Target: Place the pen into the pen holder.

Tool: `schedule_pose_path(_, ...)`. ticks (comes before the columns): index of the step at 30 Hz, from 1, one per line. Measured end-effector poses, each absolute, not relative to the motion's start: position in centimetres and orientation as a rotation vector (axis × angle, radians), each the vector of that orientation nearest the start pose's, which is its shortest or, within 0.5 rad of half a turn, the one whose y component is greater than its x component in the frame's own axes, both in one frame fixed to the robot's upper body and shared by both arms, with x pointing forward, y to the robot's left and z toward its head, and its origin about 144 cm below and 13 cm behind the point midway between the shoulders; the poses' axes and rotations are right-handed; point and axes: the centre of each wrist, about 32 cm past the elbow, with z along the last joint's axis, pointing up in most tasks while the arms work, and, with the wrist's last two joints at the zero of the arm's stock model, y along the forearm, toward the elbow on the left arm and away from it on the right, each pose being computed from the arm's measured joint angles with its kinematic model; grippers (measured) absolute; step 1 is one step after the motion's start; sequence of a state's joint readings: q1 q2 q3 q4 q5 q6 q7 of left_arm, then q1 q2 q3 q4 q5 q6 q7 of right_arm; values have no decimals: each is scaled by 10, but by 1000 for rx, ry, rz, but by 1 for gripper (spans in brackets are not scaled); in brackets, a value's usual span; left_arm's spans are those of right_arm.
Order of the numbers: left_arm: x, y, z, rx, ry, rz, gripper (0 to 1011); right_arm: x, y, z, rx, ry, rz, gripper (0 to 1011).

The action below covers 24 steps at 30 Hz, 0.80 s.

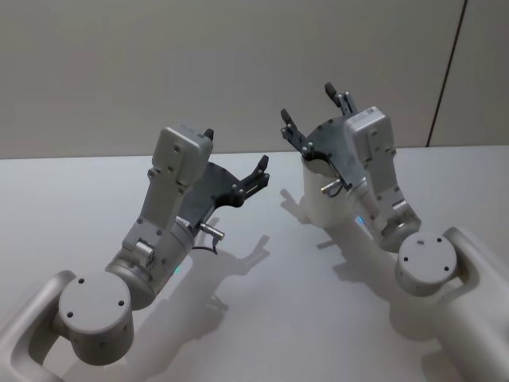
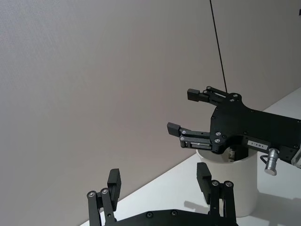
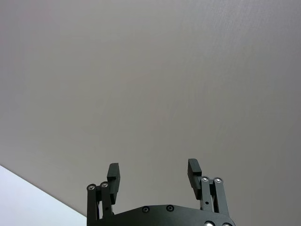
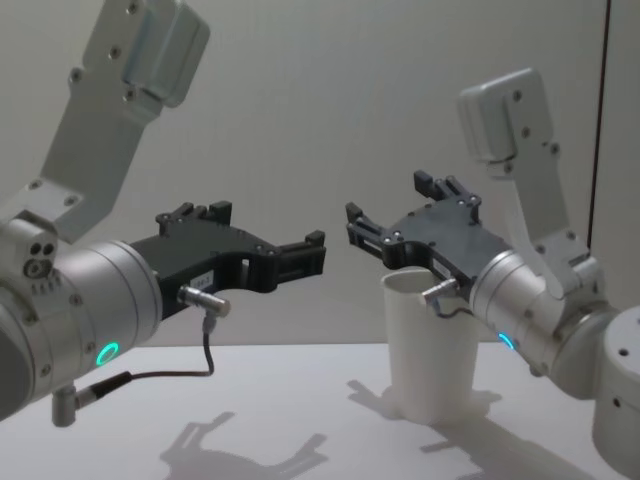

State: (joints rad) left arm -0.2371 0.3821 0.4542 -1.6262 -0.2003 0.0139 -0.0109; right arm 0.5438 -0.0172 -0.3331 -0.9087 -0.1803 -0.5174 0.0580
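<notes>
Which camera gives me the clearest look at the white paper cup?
The chest view: it shows the pen holder from the side, rim to base, standing on the table beside the open right claw. The head view has the right arm covering its rim and upper part, and the left wrist view shows it behind that claw.

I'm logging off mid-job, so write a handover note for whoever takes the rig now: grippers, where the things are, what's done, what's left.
Left gripper: open, empty, raised above the table, left of the cup.
Right gripper: open, empty, raised over the near side of the cup's rim.
Pen holder: white paper cup, upright on the table under the right gripper.
Pen: neither gripper holds it; I can't tell whether it is in the cup.
Done: cannot confirm.
Left: check inside the cup; if there is no pen, find it and drop it in.
</notes>
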Motion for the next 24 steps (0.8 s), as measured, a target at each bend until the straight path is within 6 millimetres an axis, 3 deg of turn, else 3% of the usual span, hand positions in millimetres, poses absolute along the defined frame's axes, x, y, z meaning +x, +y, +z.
schedule_pose_path(6,492,198,1204,61,-268,1124,1001,589,-136,1154,111,-504,-1102,1002)
schedule_pose_path(24,492,198,1204,61,-268,1124,1001,562,-164,1176,211,-443,-1119,1002)
